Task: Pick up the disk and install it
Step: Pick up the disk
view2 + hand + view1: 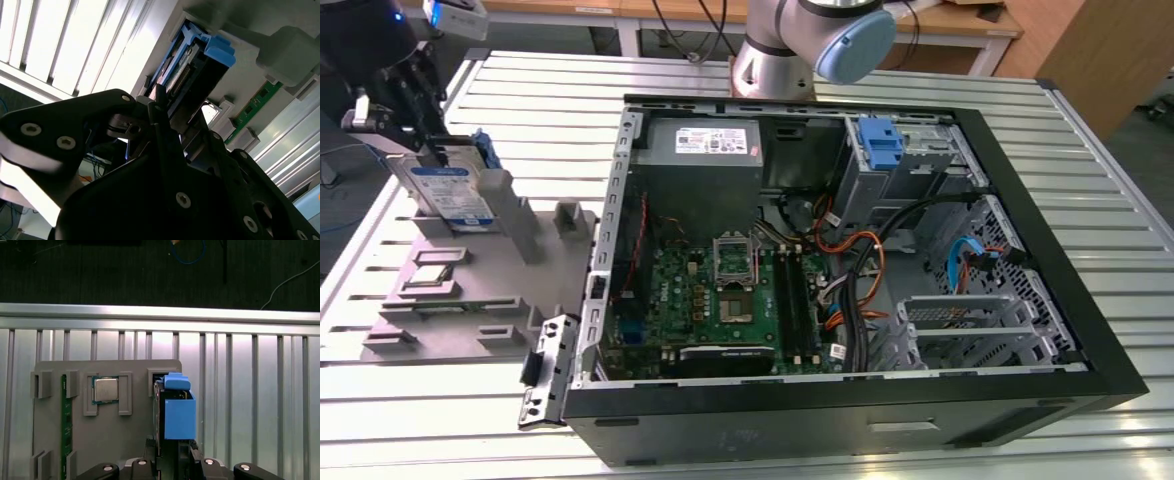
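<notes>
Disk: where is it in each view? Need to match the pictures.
Exterior view: disk stands upright on the grey tray, at the exterior view's left.
First wrist view: disk seen edge-on, blue frame toward the camera, beside the chip.
Second wrist view: disk upright in the grey tray.
Shared landmark: the grey tray.

Disk (pixel 179 420) near end hidden behind pincer (pixel 171 449); arm (pixel 807 45) cut off by exterior view's upper edge.
</notes>
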Tool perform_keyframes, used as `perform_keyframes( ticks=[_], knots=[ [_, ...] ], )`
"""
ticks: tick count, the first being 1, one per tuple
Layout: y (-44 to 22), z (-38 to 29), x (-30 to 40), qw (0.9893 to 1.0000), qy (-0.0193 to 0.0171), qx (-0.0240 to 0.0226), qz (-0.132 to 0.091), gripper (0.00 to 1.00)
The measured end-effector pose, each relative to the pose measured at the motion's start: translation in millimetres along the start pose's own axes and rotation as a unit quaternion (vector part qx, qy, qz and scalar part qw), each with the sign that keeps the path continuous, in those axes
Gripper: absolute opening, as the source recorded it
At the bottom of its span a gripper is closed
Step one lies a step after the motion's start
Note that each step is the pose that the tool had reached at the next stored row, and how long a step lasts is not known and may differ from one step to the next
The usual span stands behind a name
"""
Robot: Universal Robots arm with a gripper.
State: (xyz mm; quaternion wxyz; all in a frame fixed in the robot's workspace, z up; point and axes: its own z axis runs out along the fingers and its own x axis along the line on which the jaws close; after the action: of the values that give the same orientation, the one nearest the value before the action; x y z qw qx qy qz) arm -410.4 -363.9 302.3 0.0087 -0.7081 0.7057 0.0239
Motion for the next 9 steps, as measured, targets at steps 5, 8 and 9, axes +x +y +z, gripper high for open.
perform_keyframes(
  ticks=[5, 8, 9],
  knots=[
    [0.1, -7.7, -0.4, 1.0000, 0.0000, 0.0000, 0.000, 0.35],
    [0.1, -8.7, -0.4, 1.0000, 0.0004, 0.0001, 0.000, 0.35],
    [0.1, -8.6, -0.3, 1.0000, 0.0007, 0.0002, 0.001, 0.35]
  ],
)
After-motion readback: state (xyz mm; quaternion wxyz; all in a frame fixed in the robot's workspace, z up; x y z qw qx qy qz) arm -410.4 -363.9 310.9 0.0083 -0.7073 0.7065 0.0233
